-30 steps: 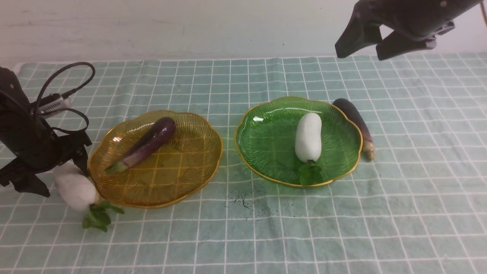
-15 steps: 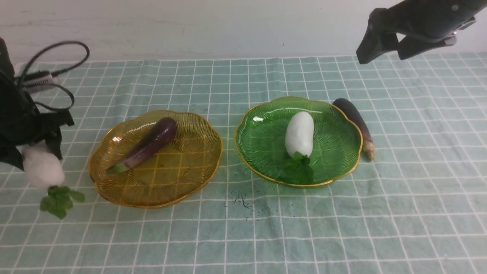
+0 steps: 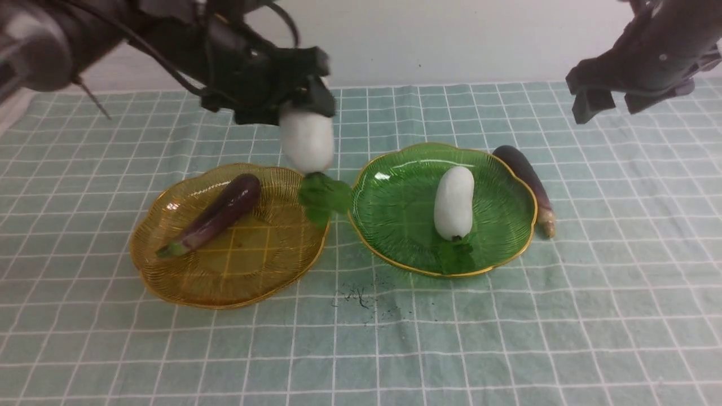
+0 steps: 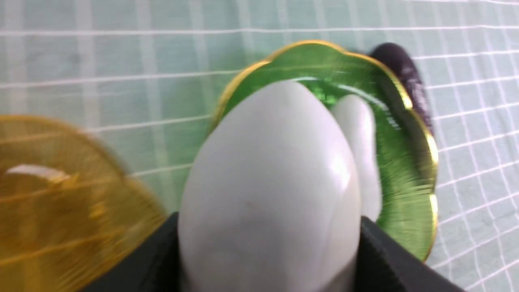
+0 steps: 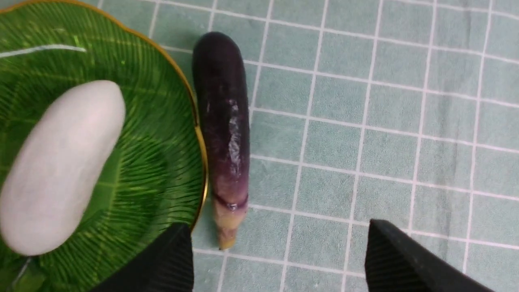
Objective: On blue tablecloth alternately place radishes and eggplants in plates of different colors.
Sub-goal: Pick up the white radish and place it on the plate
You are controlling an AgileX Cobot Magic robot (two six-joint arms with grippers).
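**A:** ok, going left to right across the blue tablecloth (image 3: 507,338), what do we have?

**B:** First up is the amber plate (image 3: 225,282). The left eggplant (image 3: 217,217) lies slantwise in it, stem end toward 7 o'clock. Up in the air at about 1 o'clock of that plate we see the left hand (image 3: 290,110). It's clamped round the held radish (image 3: 307,141), one finger on each side, and the green leaves (image 3: 324,197) dangle over the gap between the plates.

**A:** yep, in the left wrist view we get the same thing, the held radish (image 4: 271,190) is wedged tight between the black fingers. And the green plate (image 3: 395,225)?

**B:** The plated radish (image 3: 454,202) lies in the middle of it, leaves at 6 o'clock. The right eggplant (image 3: 527,180) is on the cloth at 2–3 o'clock of that plate, right by the gold rim. We can't tell if they touch.

**A:** right hand (image 3: 606,107)?

**B:** It's hanging high at the far right with its fingers spread wide and nothing in them. In the right wrist view we've got the right eggplant (image 5: 225,121) below it.

**A:** plus a dark smudge (image 3: 361,296) at 7 o'clock of the green plate.
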